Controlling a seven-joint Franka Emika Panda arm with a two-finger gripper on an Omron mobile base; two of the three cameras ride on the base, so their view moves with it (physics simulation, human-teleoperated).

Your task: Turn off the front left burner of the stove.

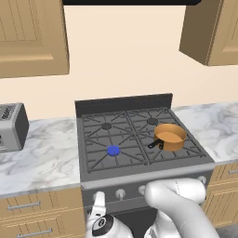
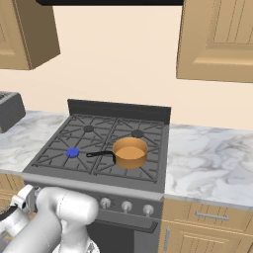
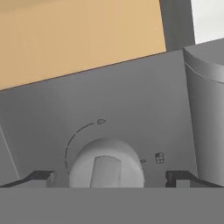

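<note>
While the front left burner (image 1: 113,150) glows bright blue on the stove (image 1: 139,174), we have our hand (image 3: 109,178) low at the left end of the front panel, fingers spread wide with a silver knob (image 3: 106,165) between the tips and neither pad touching it. To do this step well, we judge that we should ease forward until the pads flank the knob's raised ridge, close squarely on it, then rotate along the printed arc toward the off mark, keeping the wrist in line with the knob's axis so the grip does not slip. Beside this knob, to the right along the panel, stand further knobs (image 2: 126,206), so we must stay on the leftmost one. Beyond, on the front right grate, sits a copper saucepan (image 1: 170,136) with its black handle pointing left toward the lit burner, well clear of our reach. Farther left, on the marble worktop (image 1: 42,155), rests a grey toaster (image 1: 11,126). Nothing blocks the hand's path.
</note>
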